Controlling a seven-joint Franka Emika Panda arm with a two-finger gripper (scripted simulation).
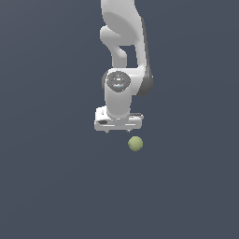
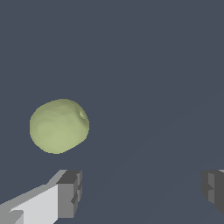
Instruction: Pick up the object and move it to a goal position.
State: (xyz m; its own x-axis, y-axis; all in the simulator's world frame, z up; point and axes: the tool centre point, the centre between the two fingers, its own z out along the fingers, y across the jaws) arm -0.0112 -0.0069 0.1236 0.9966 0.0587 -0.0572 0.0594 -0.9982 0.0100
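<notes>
Two grey fingertip pads [image 2: 70, 192] are seen closest to the wrist camera, set wide apart with nothing but bare surface between them; the jaws are spread fully and nothing is gripped. Just ahead of one pad, and outside the gap, the olive-green lumpy ball [image 2: 59, 126] is seen resting on the dark slate surface [image 2: 153, 65].

In the exterior view, the white gripper [image 1: 118, 132] is held pointing downward on the white Panda arm [image 1: 122, 56], with only short stubs of its fingers visible under the palm. The ball [image 1: 135, 143] is placed just below the gripper and toward the exterior view's right, near one finger but apart from it.
</notes>
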